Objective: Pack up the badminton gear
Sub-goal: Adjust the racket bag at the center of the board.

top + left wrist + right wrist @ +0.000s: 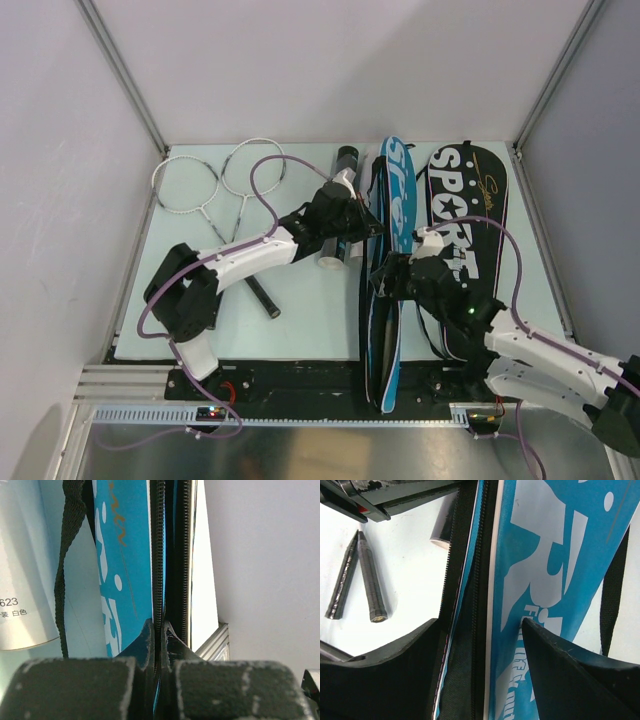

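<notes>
At table centre, the blue-and-white zippered racket cover [397,195] is laid with its long axis from 12 to 6 o'clock, head end at 12, seemingly stood on edge. Its zipper seam is pinched by the left gripper [159,636]; the right gripper [480,630] is spread astride it. A black lettered racket cover [465,215] lies just beside at 3 o'clock, a long black tube [346,160] at 9. Bare pale-green mat [300,320] is seen at 7.
</notes>
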`<action>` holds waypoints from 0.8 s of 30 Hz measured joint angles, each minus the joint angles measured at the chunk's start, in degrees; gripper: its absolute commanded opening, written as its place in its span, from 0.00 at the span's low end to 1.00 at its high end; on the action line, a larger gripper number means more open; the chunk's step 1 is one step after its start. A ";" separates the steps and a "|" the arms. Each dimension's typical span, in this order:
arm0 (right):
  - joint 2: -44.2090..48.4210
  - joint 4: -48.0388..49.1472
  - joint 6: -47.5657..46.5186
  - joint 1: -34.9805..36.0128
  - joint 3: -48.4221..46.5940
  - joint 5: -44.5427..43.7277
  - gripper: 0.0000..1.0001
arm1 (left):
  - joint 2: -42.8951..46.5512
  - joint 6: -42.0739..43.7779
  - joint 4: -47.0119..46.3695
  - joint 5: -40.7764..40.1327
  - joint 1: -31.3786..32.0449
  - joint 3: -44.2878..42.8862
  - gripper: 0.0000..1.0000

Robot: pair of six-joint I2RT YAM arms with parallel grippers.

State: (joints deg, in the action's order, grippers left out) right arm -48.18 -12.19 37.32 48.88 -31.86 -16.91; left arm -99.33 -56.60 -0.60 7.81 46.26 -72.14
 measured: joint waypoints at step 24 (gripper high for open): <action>-6.93 -1.25 -0.55 6.47 -5.16 -13.97 0.76 | 0.00 -0.39 0.81 -3.80 0.39 0.00 0.00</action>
State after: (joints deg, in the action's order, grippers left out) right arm -55.11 -13.43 36.77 55.35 -37.01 -30.87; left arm -99.33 -56.99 0.21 4.01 46.65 -72.14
